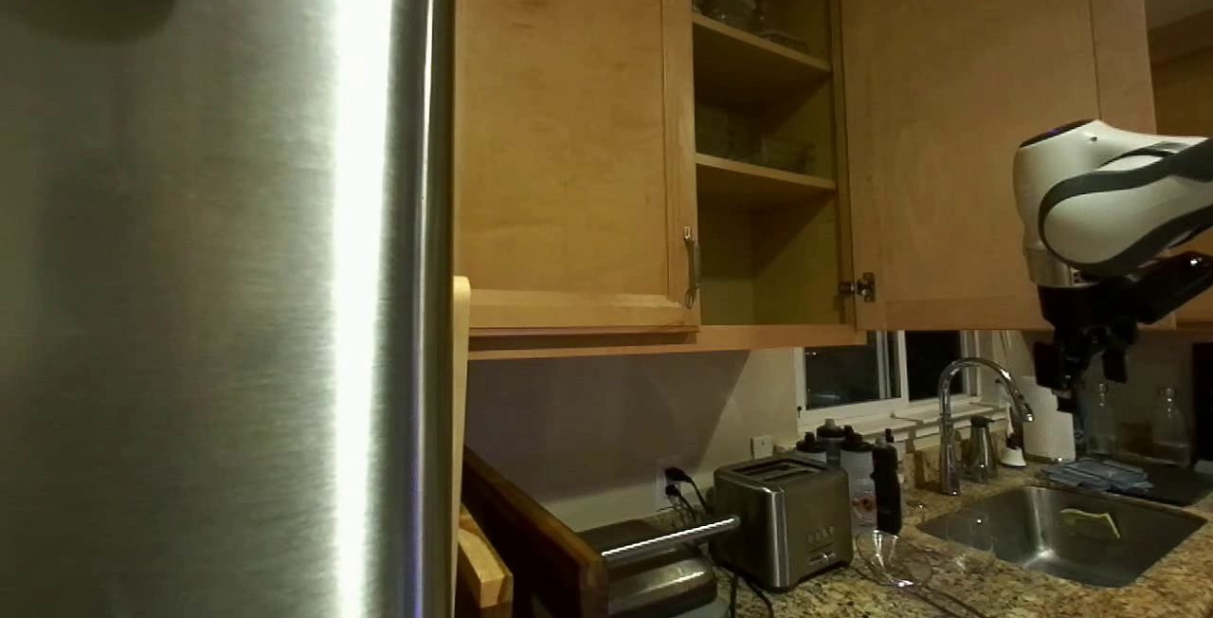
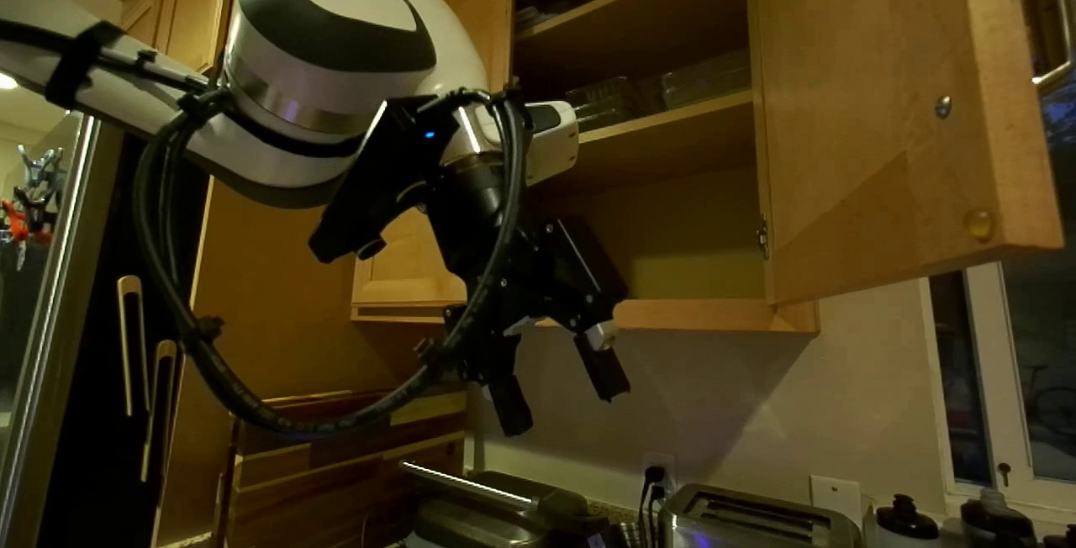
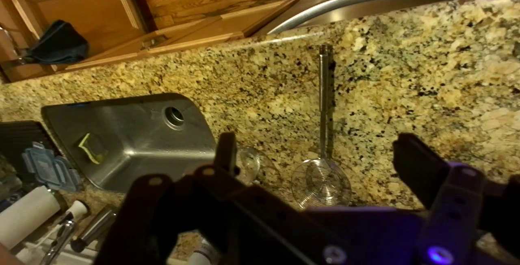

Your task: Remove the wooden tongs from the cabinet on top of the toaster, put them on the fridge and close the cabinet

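Observation:
My gripper [image 2: 561, 392] stands open, fingers spread and nothing between them; in the wrist view its fingers [image 3: 418, 163] are above the counter. The honey-coloured cabinet [image 2: 681, 313] has its right door [image 1: 967, 125] swung wide, showing the shelves inside. Below it sits the steel toaster [image 1: 782, 523], its top also showing in an exterior view [image 2: 756, 514]. The fridge [image 1: 218, 296] fills the left side of an exterior view. Two pale, U-shaped wooden pieces that look like wooden tongs [image 2: 126, 313] hang against a dark surface beside the fridge's steel edge.
Glassware stands on the upper cabinet shelves [image 1: 763, 54]. On the granite counter lie a wire strainer [image 3: 321, 183] and a clear glass [image 3: 248, 163]. A sink [image 3: 162, 143], faucet [image 1: 948, 428], bottles [image 1: 886, 481], a metal grill [image 2: 479, 514] and cutting boards [image 2: 336, 472] are around.

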Robot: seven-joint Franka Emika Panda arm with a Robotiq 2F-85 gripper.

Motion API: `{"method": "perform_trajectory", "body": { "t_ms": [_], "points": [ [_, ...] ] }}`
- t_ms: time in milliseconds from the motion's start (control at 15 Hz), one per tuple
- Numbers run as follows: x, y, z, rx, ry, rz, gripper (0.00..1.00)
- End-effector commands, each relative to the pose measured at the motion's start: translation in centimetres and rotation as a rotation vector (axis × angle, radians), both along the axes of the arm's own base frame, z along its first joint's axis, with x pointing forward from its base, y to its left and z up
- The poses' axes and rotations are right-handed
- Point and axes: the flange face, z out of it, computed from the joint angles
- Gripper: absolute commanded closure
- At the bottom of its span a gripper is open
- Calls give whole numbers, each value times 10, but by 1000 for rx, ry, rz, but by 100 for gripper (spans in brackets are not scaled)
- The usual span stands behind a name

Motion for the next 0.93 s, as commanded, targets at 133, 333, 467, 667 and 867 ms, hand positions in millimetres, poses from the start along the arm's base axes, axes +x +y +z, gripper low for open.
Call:
{"method": "perform_trajectory", "body": {
  "t_ms": [133,333,467,667,867],
  "points": [
    [-38,-44,5,-112,28,-160,0],
    [-57,-64,11,-182,21,-211,0],
    [-69,-77,17,-229,-11,-238,0],
    [-81,-96,21,-284,-66,-282,0],
    [-90,-109,23,-328,-109,-309,0]
  ]
}}
